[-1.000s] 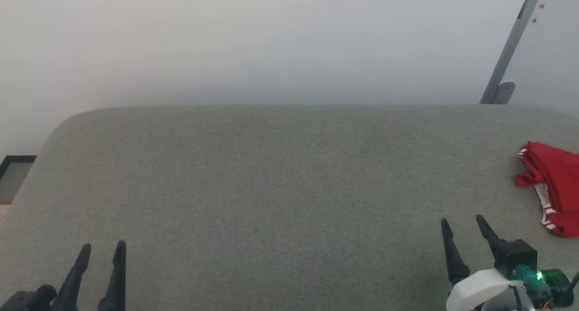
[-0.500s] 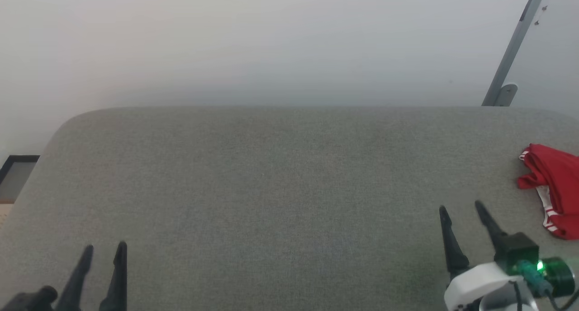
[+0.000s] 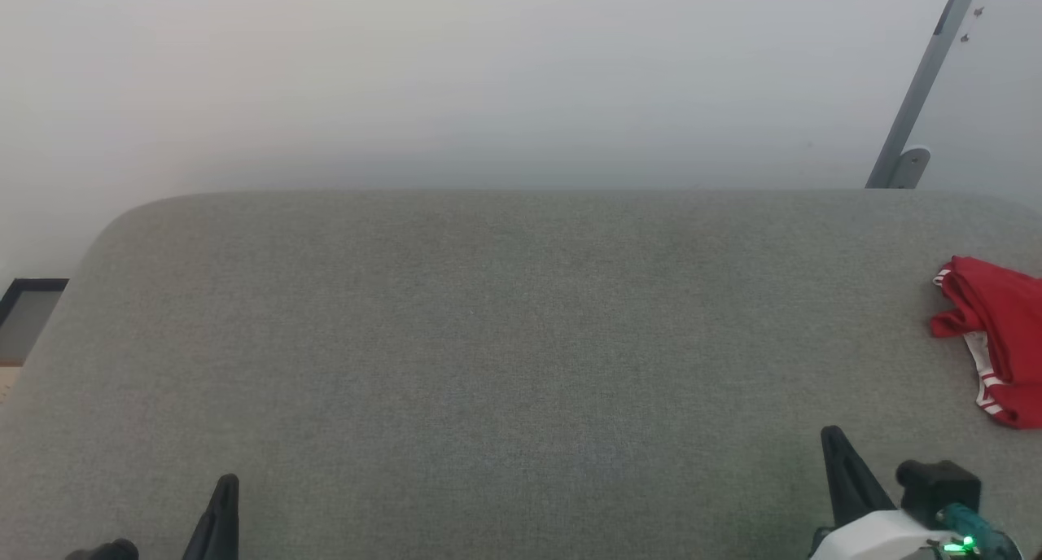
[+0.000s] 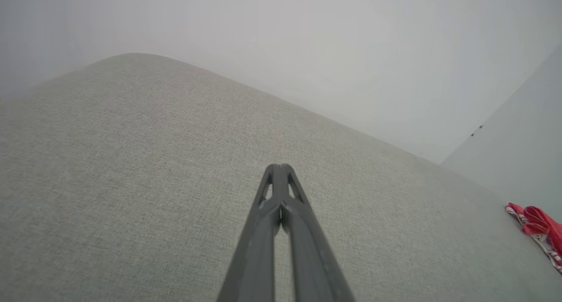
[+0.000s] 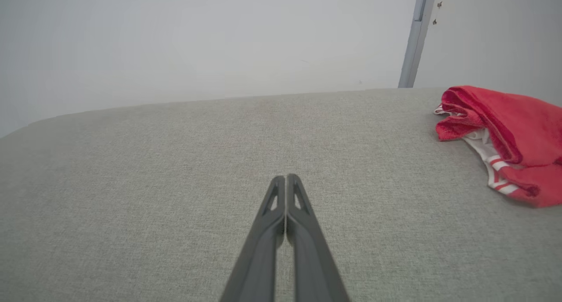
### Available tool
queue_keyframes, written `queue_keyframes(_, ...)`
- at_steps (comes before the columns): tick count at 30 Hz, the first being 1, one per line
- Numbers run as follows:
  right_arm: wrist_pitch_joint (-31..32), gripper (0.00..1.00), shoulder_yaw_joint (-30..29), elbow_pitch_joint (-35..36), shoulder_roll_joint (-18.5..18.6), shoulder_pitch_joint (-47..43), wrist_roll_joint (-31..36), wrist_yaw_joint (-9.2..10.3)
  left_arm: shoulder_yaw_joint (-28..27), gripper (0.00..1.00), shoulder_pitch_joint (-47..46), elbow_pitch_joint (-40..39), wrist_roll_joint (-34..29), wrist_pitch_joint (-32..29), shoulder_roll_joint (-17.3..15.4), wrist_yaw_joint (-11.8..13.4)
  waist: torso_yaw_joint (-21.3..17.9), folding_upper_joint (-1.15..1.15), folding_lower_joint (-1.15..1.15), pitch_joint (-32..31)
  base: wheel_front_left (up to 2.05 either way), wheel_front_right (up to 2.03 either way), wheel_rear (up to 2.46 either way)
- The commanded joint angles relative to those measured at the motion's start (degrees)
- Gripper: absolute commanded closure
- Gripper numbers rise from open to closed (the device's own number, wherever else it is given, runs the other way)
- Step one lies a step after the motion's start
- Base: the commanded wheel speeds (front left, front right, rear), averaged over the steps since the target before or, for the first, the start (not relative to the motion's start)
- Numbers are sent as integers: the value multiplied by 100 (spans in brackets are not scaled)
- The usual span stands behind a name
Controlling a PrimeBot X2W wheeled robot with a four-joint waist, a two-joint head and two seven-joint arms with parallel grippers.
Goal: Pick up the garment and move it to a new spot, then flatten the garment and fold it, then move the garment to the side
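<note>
Grey cushion [image 3: 488, 340]: left claw [image 4: 279, 167], right claw [image 5: 286, 178] pinched, low.

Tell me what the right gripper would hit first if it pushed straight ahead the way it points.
Probably the grey padded surface just ahead, though depth is hard to judge. The right gripper, shut, points clear of the red garment off to its side.

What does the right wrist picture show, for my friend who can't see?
The right pincer, fingers shut together, points across a grey fabric surface. A crumpled red garment with white striped edging lies to its right, apart from it, before a pale wall.
</note>
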State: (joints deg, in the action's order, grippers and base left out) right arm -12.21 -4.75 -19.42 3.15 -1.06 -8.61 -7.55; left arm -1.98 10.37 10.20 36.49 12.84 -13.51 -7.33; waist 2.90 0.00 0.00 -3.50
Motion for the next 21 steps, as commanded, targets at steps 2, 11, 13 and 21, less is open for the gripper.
queue_keyframes(2,93,100,-15,130,1,174,-448,1,-60,100,-223,-58,321,-97,1,-2,-7,0,0,9,0,0,0)
queue_keyframes(11,280,100,-18,198,-2,233,-1349,2,-106,100,-391,-11,922,-304,116,-4,-27,0,0,34,0,0,0)
queue_keyframes(13,325,100,-21,212,-3,246,-1561,2,-116,100,-431,1,1059,-353,145,-4,-32,0,0,40,0,0,0)
queue_keyframes(21,527,100,-39,263,-7,318,-2460,3,-161,100,-602,48,1662,-561,261,-6,-54,0,0,68,0,0,0)
